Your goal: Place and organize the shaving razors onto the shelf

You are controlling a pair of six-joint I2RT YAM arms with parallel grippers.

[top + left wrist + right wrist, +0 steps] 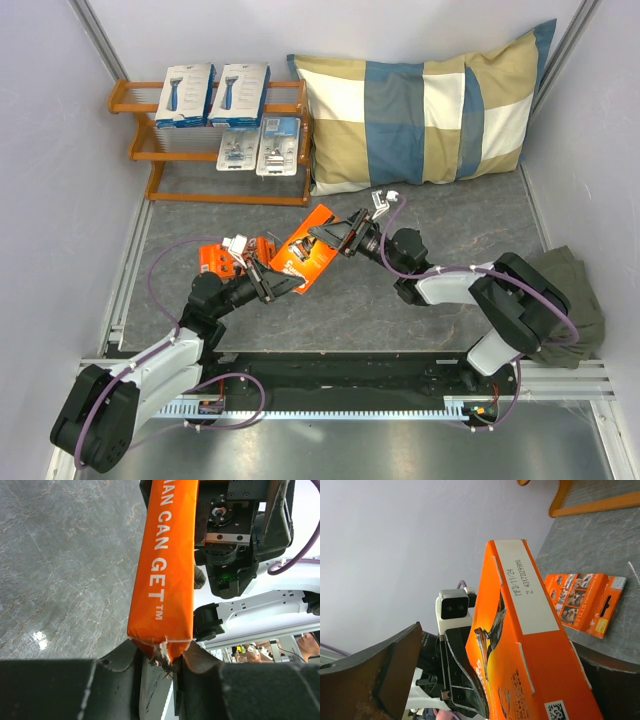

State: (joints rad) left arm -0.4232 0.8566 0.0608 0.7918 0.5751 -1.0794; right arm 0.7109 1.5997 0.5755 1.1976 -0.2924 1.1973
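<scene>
Handover step: the left tool (265, 281) clamps an orange pack (305, 255) by its end above the worktop (400, 310) — the right tool (338, 236) stands spread wide, still around the pack's other end. Next, it wants carrying to the shelf (135, 97)

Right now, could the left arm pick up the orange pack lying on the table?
Probably not yet: the orange pack on the table sits close beside the left gripper, but its jaws are pinching another orange pack.

I'm working in a robotics lab cell: plain white panels (45, 150) box in the grey tabletop (340, 325), with aluminium rails (118, 290) at 9 and a cable duct (340, 408) at 6 o'clock.
</scene>
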